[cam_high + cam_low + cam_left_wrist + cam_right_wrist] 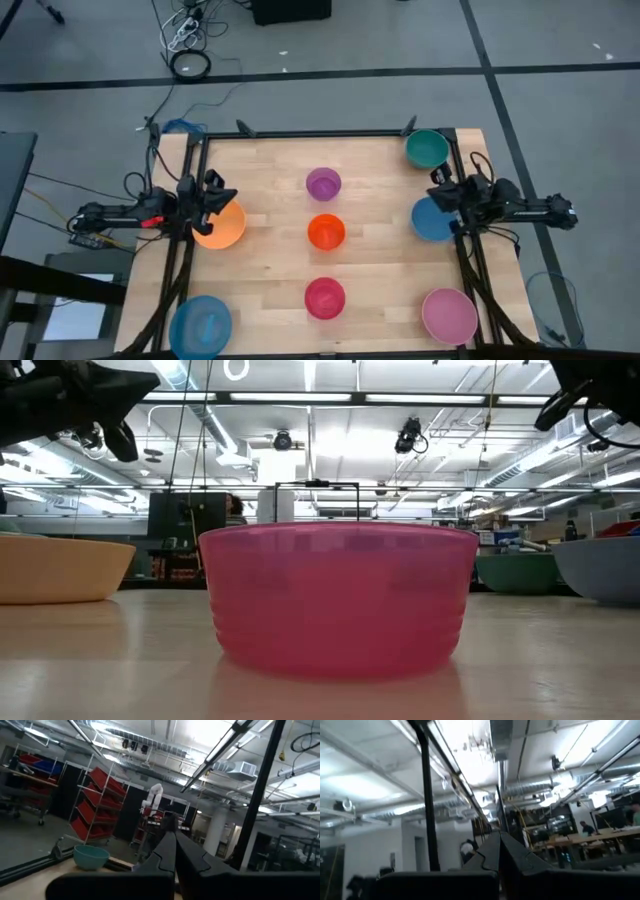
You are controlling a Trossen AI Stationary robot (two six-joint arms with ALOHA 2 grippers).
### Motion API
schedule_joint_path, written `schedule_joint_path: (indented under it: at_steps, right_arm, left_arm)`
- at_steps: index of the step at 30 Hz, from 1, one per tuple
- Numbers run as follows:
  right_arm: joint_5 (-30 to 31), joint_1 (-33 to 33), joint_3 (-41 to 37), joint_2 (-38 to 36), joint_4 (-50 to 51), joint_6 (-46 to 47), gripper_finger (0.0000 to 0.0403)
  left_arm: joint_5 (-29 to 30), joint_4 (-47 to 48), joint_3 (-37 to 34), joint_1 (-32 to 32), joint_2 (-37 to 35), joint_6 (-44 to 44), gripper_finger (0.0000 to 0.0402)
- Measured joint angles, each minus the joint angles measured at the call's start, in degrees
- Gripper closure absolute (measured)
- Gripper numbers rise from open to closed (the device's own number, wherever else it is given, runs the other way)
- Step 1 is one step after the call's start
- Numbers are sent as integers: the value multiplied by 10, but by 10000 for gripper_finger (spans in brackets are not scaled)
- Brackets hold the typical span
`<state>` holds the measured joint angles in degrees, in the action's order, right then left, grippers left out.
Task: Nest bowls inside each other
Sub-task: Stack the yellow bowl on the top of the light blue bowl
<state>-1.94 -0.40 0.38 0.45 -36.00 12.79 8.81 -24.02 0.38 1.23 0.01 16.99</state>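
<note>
Several bowls stand upright on the wooden table point(270, 270). Purple point(323, 183), orange point(326, 231) and magenta-red point(325, 297) form a middle row. Teal point(427, 148), blue point(431, 220) and pink point(449, 315) stand along the right side. Yellow-orange point(222, 227) and light blue point(200, 325) stand on the left. My left gripper point(222, 196) is shut, raised above the yellow-orange bowl's far rim and tipped upward point(170, 840). My right gripper point(437, 196) is shut, raised over the blue bowl's far rim point(499, 836).
A black frame point(330, 133) runs along the table's far edge and down both sides. In the low view the magenta-red bowl point(340, 600) fills the middle. Bare wood lies between the middle row and the side bowls.
</note>
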Motion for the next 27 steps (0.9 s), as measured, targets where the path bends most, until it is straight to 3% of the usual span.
schedule_joint_path:
  at_steps: [14, 21, 24, 27]
  right_arm:
    - [24, 0, 2, 0, 5, 46, 403]
    - [55, 0, 2, 6, 15, 87, 403]
    - [80, 0, 2, 35, 50, 114, 403]
    - [107, 0, 2, 89, 69, 156, 403]
  left_arm:
    - [-96, 51, 3, 0, 0, 32, 392]
    - [-100, 122, 4, 0, 0, 43, 392]
    - [-100, 197, 21, 0, 0, 43, 392]
    - [-92, 332, 65, 0, 2, 47, 392]
